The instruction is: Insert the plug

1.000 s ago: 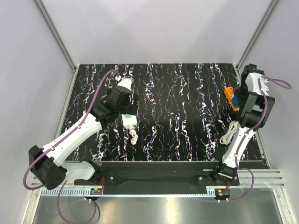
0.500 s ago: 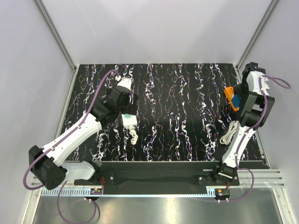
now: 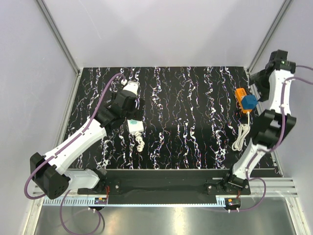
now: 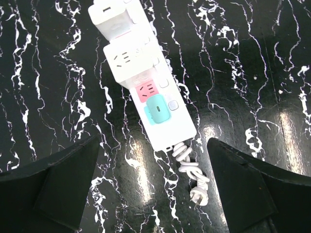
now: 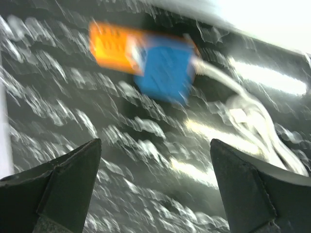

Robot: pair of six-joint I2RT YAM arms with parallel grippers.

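Note:
A blue plug sits in an orange power strip with a white cable on the black marbled table. My right gripper hangs open above and behind them, holding nothing; its view is blurred. A white power strip with a pink socket and a teal plug lies at the left. My left gripper hovers open over it, fingers well apart on either side.
The strip's own coiled white cord and plug lie just past its near end. Grey walls and metal rails close in the table on three sides. The right arm stands close to the right wall.
My right gripper opened fully and lifted up and back off the blue plug, which now sits uncovered in the orange power strip. The left arm has not moved.

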